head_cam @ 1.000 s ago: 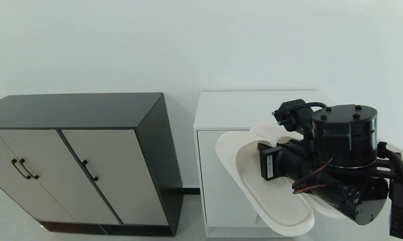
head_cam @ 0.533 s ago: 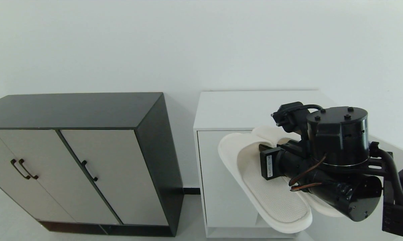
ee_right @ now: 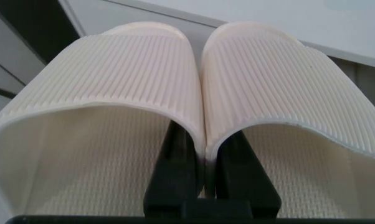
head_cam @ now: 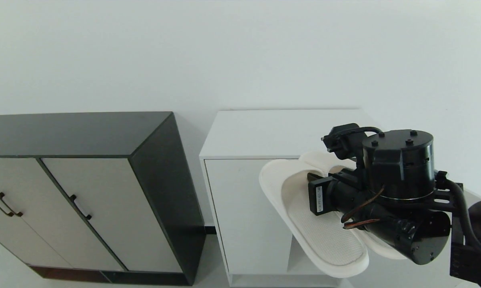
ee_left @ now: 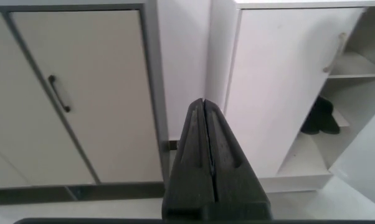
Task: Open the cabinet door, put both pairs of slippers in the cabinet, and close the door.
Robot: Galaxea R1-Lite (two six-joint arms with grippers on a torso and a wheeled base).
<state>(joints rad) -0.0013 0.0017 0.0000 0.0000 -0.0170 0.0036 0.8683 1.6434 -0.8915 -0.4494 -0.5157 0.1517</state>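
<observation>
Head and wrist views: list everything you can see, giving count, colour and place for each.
white slippers: one pair, cream white, held side by side in front of the white cabinet.
dark slippers: apparently one pair, black, inside the white cabinet under its shelf.
white cabinet: one, white, against the wall, to the right of the black cabinet.
black cabinet: one, black frame with pale grey doors, doors shut, against the wall.
left gripper: one, black, shut, facing the gap between the cabinets.
right gripper: one, black, shut on the white slippers.
</observation>
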